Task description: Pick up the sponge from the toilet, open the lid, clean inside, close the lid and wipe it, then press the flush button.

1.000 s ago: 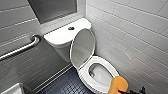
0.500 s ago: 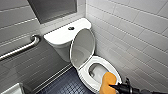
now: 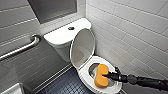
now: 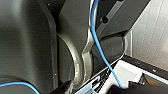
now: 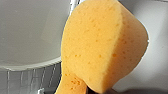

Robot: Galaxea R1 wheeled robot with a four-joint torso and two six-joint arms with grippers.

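Note:
The white toilet (image 3: 62, 37) stands against the tiled wall with its lid (image 3: 82, 47) raised upright against the tank. The dark round flush button (image 3: 71, 28) sits in the middle of the tank top. My right gripper (image 3: 108, 75) comes in from the right and is shut on the waist of the orange sponge (image 3: 100, 75), holding it over the seat (image 3: 86, 75) and the bowl opening. In the right wrist view the sponge (image 5: 100, 47) looms large in front of the white bowl. The left wrist view shows dark robot parts and a blue cable.
A metal grab bar (image 3: 20, 48) runs along the grey wall on the left. White tiled wall (image 3: 130, 32) stands close behind and right of the toilet. Dark small-tiled floor (image 3: 65, 83) lies in front of the bowl. A white object's corner (image 3: 12, 90) shows at the lower left.
The right gripper with the sponge has moved from the seat's right edge inward, over the bowl opening. The lid stays raised.

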